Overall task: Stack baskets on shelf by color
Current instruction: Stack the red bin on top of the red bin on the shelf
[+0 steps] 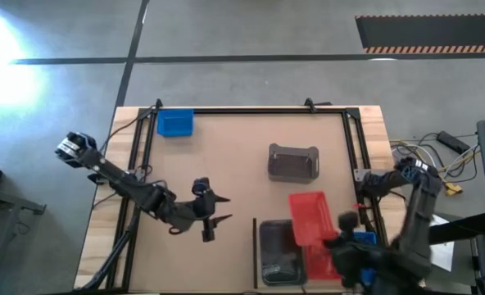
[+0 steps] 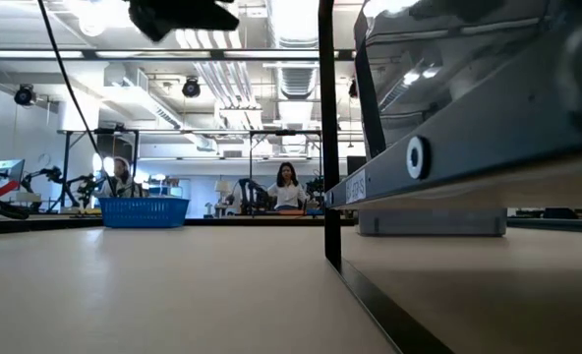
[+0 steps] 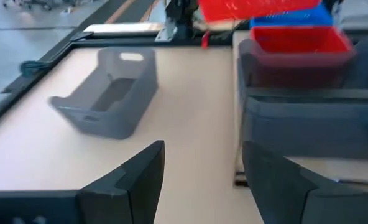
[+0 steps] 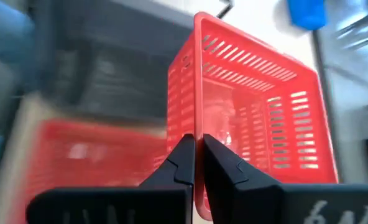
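Red perforated plastic fills the right wrist view: the red rectangular basket point(image 4: 252, 112) hangs tilted from the right gripper point(image 4: 197, 163), whose two dark fingers are pinched together on the basket's near rim wall, with only the thin plastic between them. From above, this held basket point(image 1: 312, 217) sits over the near right part of the table, just beside the dark smoky grey basket point(image 1: 280, 250) on the pale plywood shelf point(image 1: 259, 283), and partly over another red basket point(image 1: 323, 260) lying there; a rim grip like this lets the basket be lowered open side up into its colour mate, which is probably the step in hand. The left gripper point(image 1: 207, 215) waits over the middle-left of the table, its fingers point(image 3: 134, 177) part open and holding nothing. A second grey basket point(image 1: 293, 161) rests alone mid-table, and a small blue perforated basket point(image 1: 175, 124) stands at the far left corner, both not yet shelved.
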Robot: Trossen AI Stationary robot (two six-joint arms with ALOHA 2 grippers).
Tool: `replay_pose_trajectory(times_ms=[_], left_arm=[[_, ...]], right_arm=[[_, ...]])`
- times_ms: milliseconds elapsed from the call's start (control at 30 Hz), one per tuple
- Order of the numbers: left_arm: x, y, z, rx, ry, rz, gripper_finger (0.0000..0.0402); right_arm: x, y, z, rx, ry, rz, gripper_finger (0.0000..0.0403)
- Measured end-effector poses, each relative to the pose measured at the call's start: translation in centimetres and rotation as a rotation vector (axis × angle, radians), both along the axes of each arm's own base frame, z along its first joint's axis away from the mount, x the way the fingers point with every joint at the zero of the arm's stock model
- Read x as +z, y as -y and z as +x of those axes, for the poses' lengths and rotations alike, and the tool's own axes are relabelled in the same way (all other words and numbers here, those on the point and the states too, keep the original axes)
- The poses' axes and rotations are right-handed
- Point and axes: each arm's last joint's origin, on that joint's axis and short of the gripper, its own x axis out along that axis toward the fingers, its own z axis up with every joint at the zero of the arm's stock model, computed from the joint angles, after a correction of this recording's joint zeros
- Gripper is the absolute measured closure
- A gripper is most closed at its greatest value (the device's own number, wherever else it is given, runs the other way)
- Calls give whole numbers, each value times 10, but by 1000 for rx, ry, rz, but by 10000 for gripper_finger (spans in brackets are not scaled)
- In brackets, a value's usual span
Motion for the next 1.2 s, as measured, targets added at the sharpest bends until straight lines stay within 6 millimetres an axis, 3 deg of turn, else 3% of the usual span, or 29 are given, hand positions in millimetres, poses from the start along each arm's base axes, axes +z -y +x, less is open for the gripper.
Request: replay_pose_trajectory(times_ms=[167,333,667,1200], left_arm=[[-36,2,1,-4,123,-73,202],[-57,3,3,-4,217,-128,202],[-65,8,11,-11,251,-148,202],[-66,8,11,-16,250,-149,202]], right_arm=[[-6,-32,-36,-5,9,115,394],[-23,-56,-54,-22,-3,143,394],[-62,-81,-54,-55,-51,66,394],[-73,-85,-43,-164,-20,116,393]])
